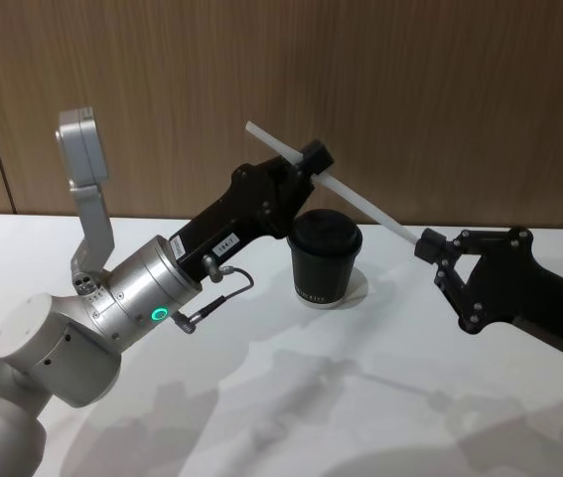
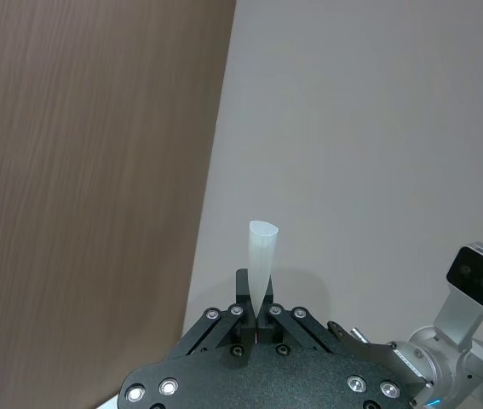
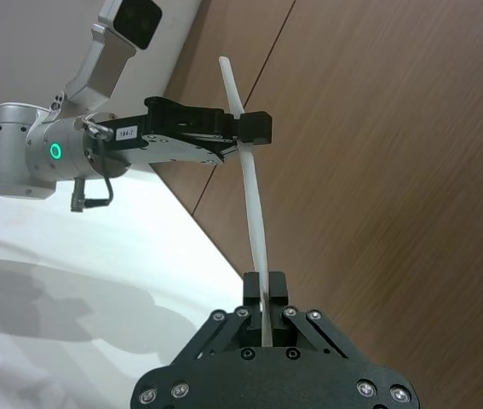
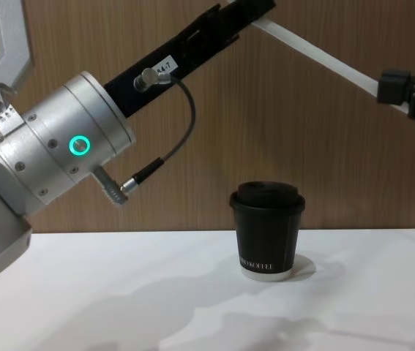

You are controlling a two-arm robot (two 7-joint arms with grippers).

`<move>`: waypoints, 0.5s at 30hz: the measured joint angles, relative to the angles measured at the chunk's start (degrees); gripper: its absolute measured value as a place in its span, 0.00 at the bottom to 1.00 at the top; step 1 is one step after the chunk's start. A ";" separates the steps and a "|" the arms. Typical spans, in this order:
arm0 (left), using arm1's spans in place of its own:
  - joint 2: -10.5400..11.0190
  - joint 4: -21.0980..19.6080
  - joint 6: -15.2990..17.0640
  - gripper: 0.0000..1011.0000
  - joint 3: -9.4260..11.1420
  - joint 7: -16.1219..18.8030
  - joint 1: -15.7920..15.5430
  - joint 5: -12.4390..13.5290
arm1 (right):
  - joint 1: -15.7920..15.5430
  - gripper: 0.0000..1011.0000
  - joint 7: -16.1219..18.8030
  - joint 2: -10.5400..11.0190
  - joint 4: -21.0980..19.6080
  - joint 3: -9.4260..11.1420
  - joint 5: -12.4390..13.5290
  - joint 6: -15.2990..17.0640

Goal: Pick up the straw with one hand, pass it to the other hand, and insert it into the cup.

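Straw (image 1: 360, 201), long, thin and white, hung in the air above the cup (image 1: 326, 258) and did not touch it. It lay on a slant, with its higher end toward the robot's left and its lower end toward the right. Both tools had hold of it at once.

The left tool (image 1: 313, 159), black and long-fingered on a big silver wrist with a green ring light and a small white label, was closed on the straw a little way down from the higher end. A short piece of straw stuck out past its fingers. In the left wrist view the fingers (image 2: 243, 300) sat pressed together about the straw, whose open end pointed toward the camera.

The right tool (image 1: 428, 243), all black with blocky square ends, was clamped on the straw's lower end. In the right wrist view its fingers (image 3: 253, 288) were narrow about that end, and the straw ran up from them with a slight bend to the left tool beyond.

The cup, black with a black domed lid and white lettering near its white bottom rim, stood upright on the white counter (image 1: 261, 397). From the head view it sat below the stretch of straw between the two tools, nearer the left one. In the chest view the straw crossed well above the lid. A brown wood-grain wall (image 1: 440, 89) rose behind the counter.
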 joint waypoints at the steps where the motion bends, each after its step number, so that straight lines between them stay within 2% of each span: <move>1: 0.00 -0.01 0.00 0.00 0.00 0.00 0.00 0.00 | 0.00 0.06 0.00 0.00 0.00 0.00 0.00 0.00; 8: 0.00 0.00 0.00 0.00 0.00 0.00 0.00 0.00 | 0.00 0.25 0.00 0.00 0.00 0.00 0.00 0.00; 9: 0.00 0.00 0.00 0.00 0.00 0.00 0.00 0.00 | 0.00 0.30 0.00 0.00 0.00 0.00 0.00 0.00; 11: 0.01 0.00 0.00 0.00 0.01 0.00 0.00 0.00 | 0.00 0.34 0.00 0.00 0.00 0.00 0.00 0.00; 12: 0.02 0.00 0.00 0.00 0.01 0.01 0.00 0.00 | 0.00 0.39 0.00 0.00 0.00 0.00 0.00 0.00; 15: 0.11 -0.11 0.00 0.00 0.06 0.12 0.00 0.08 | 0.00 0.48 0.00 0.00 0.00 0.00 0.00 0.00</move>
